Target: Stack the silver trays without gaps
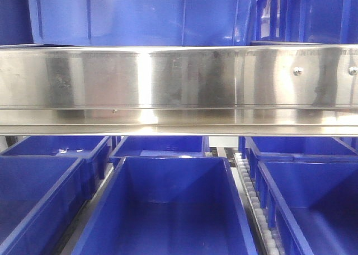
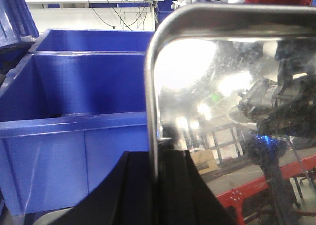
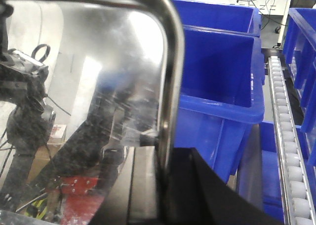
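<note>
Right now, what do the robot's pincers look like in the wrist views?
Both the left pincer and the right pincer have matte black fingers, flat on the inner side and widening toward the base like wedges. No markings or cables show on them. The tray's shiny face reflects dark, blurred arm parts.
</note>
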Robot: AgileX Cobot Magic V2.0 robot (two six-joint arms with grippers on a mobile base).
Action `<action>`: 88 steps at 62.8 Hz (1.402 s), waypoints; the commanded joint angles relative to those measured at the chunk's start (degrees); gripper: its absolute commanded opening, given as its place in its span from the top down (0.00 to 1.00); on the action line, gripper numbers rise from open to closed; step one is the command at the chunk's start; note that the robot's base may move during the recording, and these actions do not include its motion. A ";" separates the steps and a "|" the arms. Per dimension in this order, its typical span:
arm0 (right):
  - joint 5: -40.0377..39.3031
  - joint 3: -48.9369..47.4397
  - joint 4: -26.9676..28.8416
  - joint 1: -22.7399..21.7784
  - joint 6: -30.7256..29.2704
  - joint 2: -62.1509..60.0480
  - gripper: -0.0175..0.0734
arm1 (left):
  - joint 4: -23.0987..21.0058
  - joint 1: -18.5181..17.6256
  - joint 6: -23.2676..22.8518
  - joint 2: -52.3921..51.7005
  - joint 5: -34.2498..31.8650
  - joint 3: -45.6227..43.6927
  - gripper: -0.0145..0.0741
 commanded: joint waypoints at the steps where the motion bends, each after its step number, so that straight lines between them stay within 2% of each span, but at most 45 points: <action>1: -30.16 -0.58 0.44 1.25 -1.25 -0.08 0.90 | -1.37 -1.53 0.12 0.09 -5.79 -0.47 0.85; 21: -29.93 -0.58 0.98 1.25 -1.25 -0.08 0.90 | -1.27 -1.42 0.12 0.09 -0.96 -0.47 0.85; 27: -29.41 -0.58 1.38 1.30 -1.25 0.18 0.90 | -2.99 -0.03 0.12 0.09 0.41 -0.47 0.85; 32: -28.75 -0.58 1.38 1.30 -1.25 0.43 0.90 | -5.14 2.48 0.12 0.09 1.69 -0.47 0.85; 37: -23.77 -0.58 1.79 1.30 -1.25 0.95 0.90 | -5.61 5.28 0.12 0.37 2.72 -0.47 0.85; 44: -11.85 -0.58 4.86 1.30 -1.25 2.34 0.90 | -5.61 8.85 0.12 1.25 4.94 -0.47 0.85; 50: -5.17 -0.58 5.72 1.30 -1.25 4.48 0.90 | -5.61 10.68 0.12 3.28 7.78 -0.47 0.85; 60: -0.51 -0.58 6.49 1.30 -1.25 8.53 0.90 | -5.61 10.44 1.73 7.58 11.47 -0.47 0.85; 68: 0.32 -0.58 7.08 1.30 -1.25 11.33 0.90 | -5.61 10.44 1.98 10.33 13.47 -0.47 0.85; 88: 1.29 -0.58 8.33 1.30 -1.25 17.01 0.90 | -5.49 10.44 2.04 14.23 13.60 -0.47 0.85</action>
